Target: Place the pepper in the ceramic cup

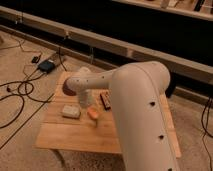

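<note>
The orange pepper (93, 114) lies on the wooden table (75, 135), near its middle. The pale whitish ceramic cup (71, 111) sits to the left of the pepper, a short gap away. My gripper (86, 102) hangs down from the white arm's wrist (81, 82), just above and left of the pepper, between it and the cup. The big white arm (142, 115) reaches in from the lower right and hides the table's right middle.
A dark-red dome-shaped bowl (67, 90) stands behind the cup, partly hidden by the wrist. A flat red-and-black block (105, 100) lies right of the gripper. Cables (20, 92) and a dark box (46, 65) lie on the floor to the left. A dark wall runs behind.
</note>
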Robot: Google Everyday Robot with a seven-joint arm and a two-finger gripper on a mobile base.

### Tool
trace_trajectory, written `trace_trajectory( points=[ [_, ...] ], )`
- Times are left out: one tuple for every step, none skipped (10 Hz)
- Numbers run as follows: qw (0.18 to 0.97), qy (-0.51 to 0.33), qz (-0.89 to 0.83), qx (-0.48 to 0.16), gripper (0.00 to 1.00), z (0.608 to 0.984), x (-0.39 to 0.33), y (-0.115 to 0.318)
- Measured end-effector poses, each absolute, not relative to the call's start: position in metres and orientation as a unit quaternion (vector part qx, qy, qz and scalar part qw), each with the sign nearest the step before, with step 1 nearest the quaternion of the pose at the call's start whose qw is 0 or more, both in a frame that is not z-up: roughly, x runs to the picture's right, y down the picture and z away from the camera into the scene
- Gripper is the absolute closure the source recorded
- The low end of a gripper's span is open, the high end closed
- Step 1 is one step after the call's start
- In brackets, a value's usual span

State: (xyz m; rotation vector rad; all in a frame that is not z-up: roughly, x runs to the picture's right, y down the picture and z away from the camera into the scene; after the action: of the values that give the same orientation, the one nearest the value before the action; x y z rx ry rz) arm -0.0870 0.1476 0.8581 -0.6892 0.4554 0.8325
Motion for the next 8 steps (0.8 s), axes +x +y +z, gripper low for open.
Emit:
trace_trajectory(
  points=[
    [0.831, 0.217, 0.393, -0.328, 0.35, 0.861, -0.086, 0.149],
    [0.829, 0.220, 0.394, -0.330, 0.35, 0.863, -0.084, 0.150],
    [0.827, 0.222, 0.394, -0.332, 0.35, 0.865, -0.082, 0.151],
    [0.826, 0.226, 0.394, -0.335, 0.35, 0.867, -0.080, 0.152],
    [0.824, 0.230, 0.394, -0.337, 0.35, 0.870, -0.078, 0.153],
    [0.822, 0.232, 0.394, -0.339, 0.35, 0.871, -0.077, 0.154],
    [0.821, 0.235, 0.393, -0.341, 0.35, 0.873, -0.075, 0.156],
    [0.821, 0.237, 0.391, -0.342, 0.35, 0.874, -0.075, 0.157]
  ],
)
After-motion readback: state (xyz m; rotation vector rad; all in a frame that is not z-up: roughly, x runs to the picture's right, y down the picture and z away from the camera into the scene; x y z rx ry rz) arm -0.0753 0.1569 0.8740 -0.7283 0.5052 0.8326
